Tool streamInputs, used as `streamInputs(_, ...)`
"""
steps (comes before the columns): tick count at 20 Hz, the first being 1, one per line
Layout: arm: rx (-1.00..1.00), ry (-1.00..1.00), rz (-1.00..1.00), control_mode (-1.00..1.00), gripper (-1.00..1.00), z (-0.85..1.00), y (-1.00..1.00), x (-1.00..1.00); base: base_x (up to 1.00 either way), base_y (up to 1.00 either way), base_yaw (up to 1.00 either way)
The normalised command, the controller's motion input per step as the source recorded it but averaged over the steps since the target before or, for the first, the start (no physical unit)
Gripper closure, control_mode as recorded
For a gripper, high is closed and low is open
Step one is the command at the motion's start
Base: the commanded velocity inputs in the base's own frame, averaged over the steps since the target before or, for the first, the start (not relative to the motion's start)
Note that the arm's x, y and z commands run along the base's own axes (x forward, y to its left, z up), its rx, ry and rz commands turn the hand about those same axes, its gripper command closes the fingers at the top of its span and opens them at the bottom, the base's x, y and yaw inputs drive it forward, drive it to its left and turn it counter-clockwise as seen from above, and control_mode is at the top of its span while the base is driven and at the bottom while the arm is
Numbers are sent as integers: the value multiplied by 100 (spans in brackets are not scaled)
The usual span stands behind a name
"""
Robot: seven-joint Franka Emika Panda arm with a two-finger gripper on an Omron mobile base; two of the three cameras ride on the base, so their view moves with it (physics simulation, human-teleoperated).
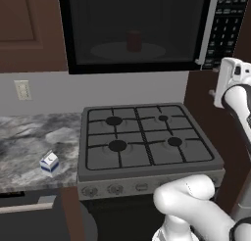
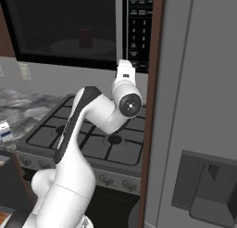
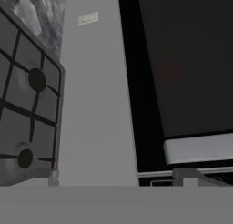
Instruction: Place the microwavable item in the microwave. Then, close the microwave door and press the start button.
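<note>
Left base view shows the microwave (image 1: 147, 29) up at twelve o'clock, hanging above the stove (image 1: 147, 137). Its door (image 1: 135, 27) is shut flat against the front. Through the dark glass you can see the little red cup (image 1: 134, 41) standing up on the round white plate (image 1: 128, 51) inside. The long grey handle (image 1: 206, 27) runs down the right edge of the door, and the buttons (image 1: 225, 24) sit just to the right of it, at about one o'clock.

The robot's hand (image 1: 230, 81) is at three o'clock, just below the buttons and beside a brown cabinet wall (image 1: 203, 112). The fingertips show at the bottom edge of the hand view, and the jaws stand wide apart and hold nothing.

Down at eight o'clock a small white-and-blue milk carton (image 1: 49, 162) stands on the grey stone counter (image 1: 29, 142) — well apart from the stove. A wall plug plate (image 1: 22, 89) is at nine o'clock.

Right base view shows the same cup (image 2: 85, 37) behind the glass at eleven o'clock, and the white arm (image 2: 92, 116) bent over the stove (image 2: 92, 134) with its hand (image 2: 125, 76) right under the buttons (image 2: 139, 23). A big grey fridge (image 2: 199, 106) fills the right side.

Hand view is rolled sideways — the stove (image 3: 27, 91) is at nine o'clock, the dark door glass (image 3: 186, 59) at two o'clock with a faint red spot, the cup (image 3: 168, 71), and the grey handle (image 3: 198, 148) at four o'clock.
</note>
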Motion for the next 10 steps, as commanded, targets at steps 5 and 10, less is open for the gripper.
streamInputs(5,0,0,-5,-100,-100,-4,-19,50,0,0,0)
streamInputs(10,0,0,-5,-100,-100,0,-28,33,0,0,0)
